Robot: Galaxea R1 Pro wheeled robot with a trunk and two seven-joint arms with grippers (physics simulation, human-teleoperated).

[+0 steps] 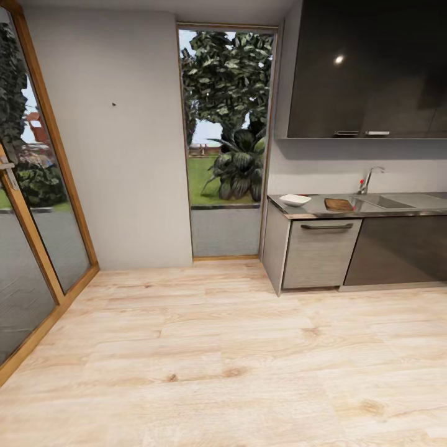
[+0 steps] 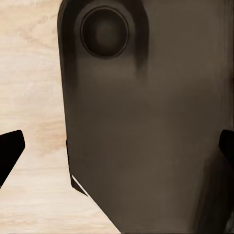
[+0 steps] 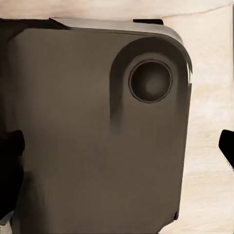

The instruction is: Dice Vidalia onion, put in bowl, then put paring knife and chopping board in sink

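Note:
Far off at the right in the head view, the steel countertop (image 1: 310, 213) carries the white bowl (image 1: 295, 200) near its left end. The brown chopping board (image 1: 338, 204) lies just right of the bowl. Beyond the board are the sink (image 1: 386, 201) and its chrome tap (image 1: 370, 179) with a red knob. The Vidalia onion is hidden from this distance, and the paring knife is out of view. My left gripper (image 2: 118, 148) and right gripper (image 3: 118, 153) both stand open, holding nothing, with dark fingertips (image 2: 9, 151) (image 3: 227, 146) wide apart over my own grey body panel.
Pale wooden floor (image 1: 205, 347) stretches between me and the cabinets (image 1: 320, 253). A glass door (image 1: 25, 205) lines the left wall, and a tall window (image 1: 225, 143) with plants outside stands ahead. Dark wall cupboards (image 1: 366, 68) hang above the counter.

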